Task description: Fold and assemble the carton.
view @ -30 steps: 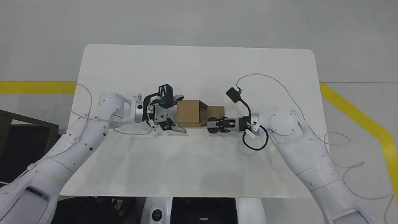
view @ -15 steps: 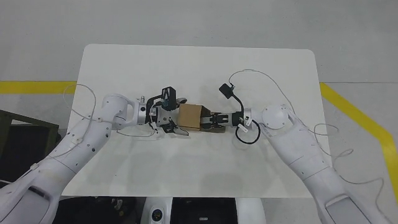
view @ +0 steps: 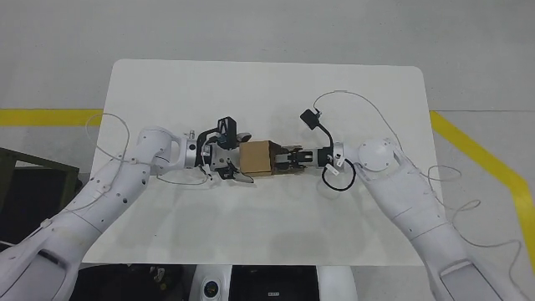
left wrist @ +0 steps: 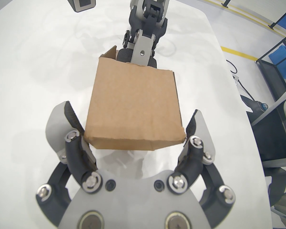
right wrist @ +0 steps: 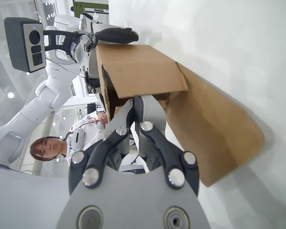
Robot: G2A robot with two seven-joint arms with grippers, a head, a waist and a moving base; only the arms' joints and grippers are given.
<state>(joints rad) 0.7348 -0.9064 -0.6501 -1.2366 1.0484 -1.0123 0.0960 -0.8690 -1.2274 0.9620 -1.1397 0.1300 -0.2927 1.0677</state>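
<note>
The brown carton [view: 255, 157] lies on its side at the middle of the white table [view: 359, 92]. In the left wrist view its closed end [left wrist: 133, 110] sits between my left gripper's [left wrist: 131, 120] spread fingers, which touch its two near corners. My left gripper [view: 239, 158] is open. My right gripper [view: 281, 158] is at the opposite, open end. Its fingers [right wrist: 143, 110] are shut together and reach in under the carton's upper panel [right wrist: 140, 75], so their tips are hidden. One long flap [right wrist: 217, 134] lies flat on the table beside them.
Thin cables [view: 368, 104] loop over the table behind the right arm and under the left arm [view: 180, 177]. Bare tabletop lies in front of and behind the carton, with the front edge [view: 251, 261] close to the arms.
My right gripper moved left to the carton's open end and rolled at the wrist. The outstretched flap is now covered by it. My left gripper settled against the closed end.
</note>
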